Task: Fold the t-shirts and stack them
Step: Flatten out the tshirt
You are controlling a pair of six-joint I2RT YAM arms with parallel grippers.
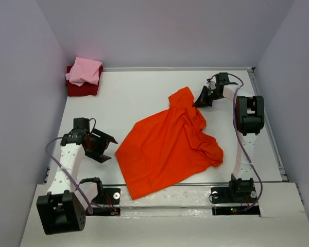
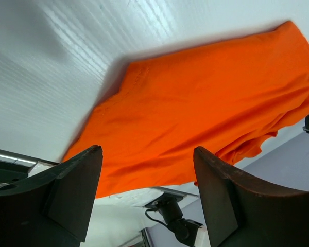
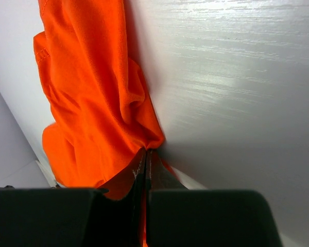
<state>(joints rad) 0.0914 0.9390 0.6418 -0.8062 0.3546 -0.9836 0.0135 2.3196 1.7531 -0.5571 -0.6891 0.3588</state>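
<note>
A bright orange-red t-shirt (image 1: 167, 146) lies spread and rumpled across the middle of the white table (image 1: 134, 98). My right gripper (image 1: 200, 101) is shut on the far right edge of that orange-red t-shirt (image 3: 98, 92), its jaws pressed together with cloth pinched at the tips. My left gripper (image 1: 109, 147) hovers just left of the shirt's left corner, open and holding nothing; in the left wrist view the orange-red t-shirt (image 2: 206, 103) fills the space beyond the open gripper (image 2: 147, 154). A light pink t-shirt (image 1: 85, 71) sits folded on a dark red t-shirt (image 1: 82, 88) in the far left corner.
Grey walls enclose the table on the left, back and right. Both arm bases (image 1: 232, 193) are bolted at the near edge, with cables running along the arms. The shirt's near corner hangs over the front rail (image 1: 159, 186).
</note>
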